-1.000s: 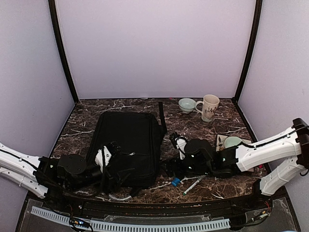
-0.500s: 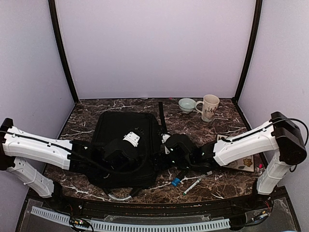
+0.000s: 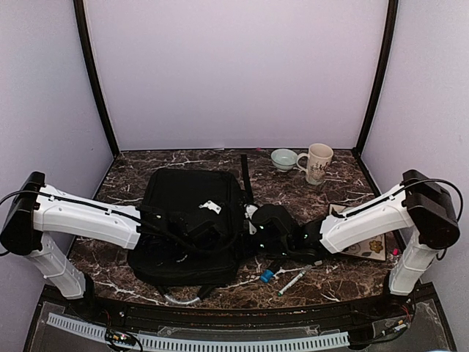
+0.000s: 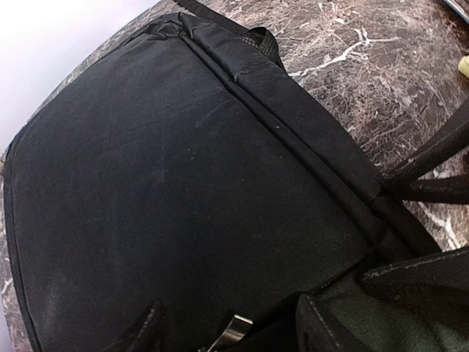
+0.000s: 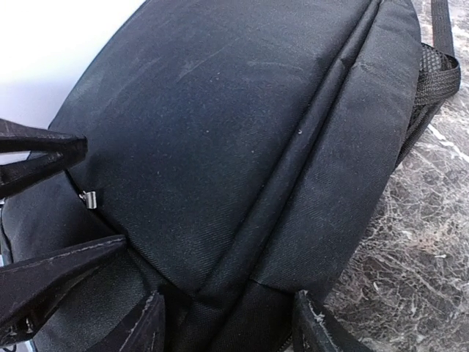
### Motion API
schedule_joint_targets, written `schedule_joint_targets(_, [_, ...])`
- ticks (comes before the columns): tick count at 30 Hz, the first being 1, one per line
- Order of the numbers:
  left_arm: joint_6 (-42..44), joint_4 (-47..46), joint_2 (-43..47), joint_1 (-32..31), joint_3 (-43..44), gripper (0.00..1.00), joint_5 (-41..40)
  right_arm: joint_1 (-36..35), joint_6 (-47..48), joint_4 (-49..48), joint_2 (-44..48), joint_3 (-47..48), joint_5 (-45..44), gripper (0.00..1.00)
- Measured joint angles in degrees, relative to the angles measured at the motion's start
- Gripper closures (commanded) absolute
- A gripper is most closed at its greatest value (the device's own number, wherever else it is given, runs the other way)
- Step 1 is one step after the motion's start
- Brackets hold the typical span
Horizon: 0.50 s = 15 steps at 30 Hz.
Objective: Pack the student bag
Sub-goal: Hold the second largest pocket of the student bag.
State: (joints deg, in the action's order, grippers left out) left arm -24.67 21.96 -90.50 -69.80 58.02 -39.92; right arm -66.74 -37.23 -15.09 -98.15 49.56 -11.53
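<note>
The student bag lies flat on the marble table, black, with its strap running back along its right side. My left gripper rests low on the bag's near right part. In the left wrist view its jaws stand apart over the fabric, a silver zipper pull between them. My right gripper meets the bag's right edge. In the right wrist view its fingers stand apart astride the bag's folded edge seam. Each gripper's fingers show in the other's view.
A pale bowl and a white mug stand at the back right. A marker and a small blue thing lie near the front edge. A book lies at the right, partly under the right arm.
Both arms have reached forward from the near edge onto the bag, the left from the left, the right from the right. Both grippers' jaws have narrowed in the last moment.
</note>
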Motion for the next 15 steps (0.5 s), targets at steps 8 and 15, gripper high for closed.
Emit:
schedule_joint_targets(8, [-1.0,-0.6,-1.1,0.2,0.6,0.72,0.9,0.2,-0.3,-2.8,-0.3,-0.7,0.5,0.52])
schedule_joint_targets(15, [-2.4,-1.0,-0.1,0.5,-0.2,0.88,1.0,0.2,-0.9,-4.4,-0.3,-1.2,1.4,0.7])
